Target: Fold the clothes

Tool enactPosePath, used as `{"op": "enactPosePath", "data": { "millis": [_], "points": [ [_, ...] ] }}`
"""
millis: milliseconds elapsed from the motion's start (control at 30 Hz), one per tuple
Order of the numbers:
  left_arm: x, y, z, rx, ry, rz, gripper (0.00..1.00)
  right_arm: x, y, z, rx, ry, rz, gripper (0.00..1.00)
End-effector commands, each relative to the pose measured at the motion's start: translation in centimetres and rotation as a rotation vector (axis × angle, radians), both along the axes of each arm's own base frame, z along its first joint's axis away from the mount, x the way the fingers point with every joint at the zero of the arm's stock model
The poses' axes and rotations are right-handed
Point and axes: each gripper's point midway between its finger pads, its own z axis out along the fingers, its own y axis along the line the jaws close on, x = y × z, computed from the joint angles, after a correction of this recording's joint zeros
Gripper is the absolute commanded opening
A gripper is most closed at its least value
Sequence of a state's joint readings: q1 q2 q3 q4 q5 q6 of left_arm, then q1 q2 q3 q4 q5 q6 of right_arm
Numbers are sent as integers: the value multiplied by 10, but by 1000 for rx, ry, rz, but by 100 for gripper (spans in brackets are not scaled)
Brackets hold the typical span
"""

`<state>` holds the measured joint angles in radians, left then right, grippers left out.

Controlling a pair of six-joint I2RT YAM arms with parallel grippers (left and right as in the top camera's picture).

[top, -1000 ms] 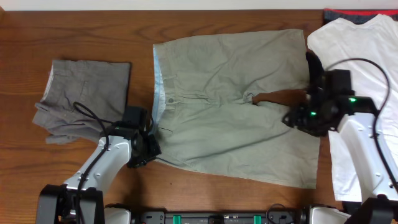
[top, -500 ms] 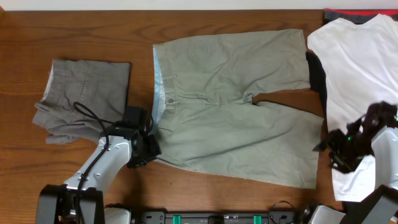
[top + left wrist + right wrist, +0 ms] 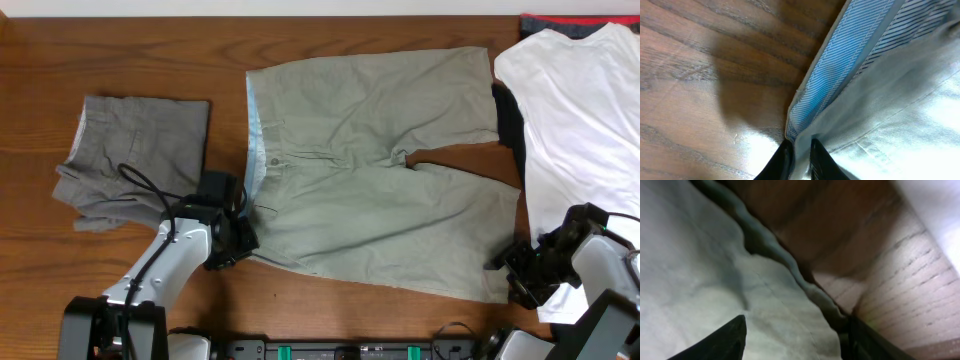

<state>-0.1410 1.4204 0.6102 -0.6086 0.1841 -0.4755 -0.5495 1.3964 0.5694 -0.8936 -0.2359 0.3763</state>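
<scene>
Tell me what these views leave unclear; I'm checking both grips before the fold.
- Overhead: left end effector fingertips, hidden by its own body.
- Right wrist: whether the open right end effector touches the khaki shorts hem; blurred.
- Overhead: dark item under white T-shirt; red-edged garment cut off by frame.

Worktop (image 3: 120, 50): dark brown wood, grain running left to right, glare patches near the front edge. Four cloth items lie directly on it. Centre: khaki-beige shorts (image 3: 370, 190), spread flat, waistband to the left with pale blue striped lining showing, legs pointing right and split by a narrow wedge of bare wood. Left, well apart from the shorts: grey garment (image 3: 140, 150), folded, rumpled at its front edge. Right: white T-shirt (image 3: 580, 130), flat, running off the right edge. A dark cloth (image 3: 508, 120) shows from under the T-shirt's left edge, touching the shorts' far leg. Far right corner: red-edged dark item (image 3: 560, 20), partly under the T-shirt.
</scene>
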Motion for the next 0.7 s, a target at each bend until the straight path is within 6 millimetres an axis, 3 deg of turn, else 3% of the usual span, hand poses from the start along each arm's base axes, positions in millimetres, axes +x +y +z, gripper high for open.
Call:
{"op": "enactPosePath", "data": {
  "millis": [0,133,167,233,300,433,667],
  "points": [
    [-12,8,-9,45,51,10,14,-9,4,-16,3,11,-45,61],
    [-12,8,-9,45,51,11,14,-11,4,-17,4,13,-40,52],
    [-12,8,-9,45,51,11,14,-11,4,-17,4,13,-40,42],
    [-12,8,-9,45,51,11,14,-11,5,-16,8,14,-37,34],
    [-12,8,-9,45,51,11,15,-12,7,-15,19,11,-24,36],
    [-12,8,-9,45,51,11,15,-12,7,-14,22,9,0,52],
    [-12,8,-9,45,52,11,15,-18,9,-10,34,33,27,56]
  ]
}}
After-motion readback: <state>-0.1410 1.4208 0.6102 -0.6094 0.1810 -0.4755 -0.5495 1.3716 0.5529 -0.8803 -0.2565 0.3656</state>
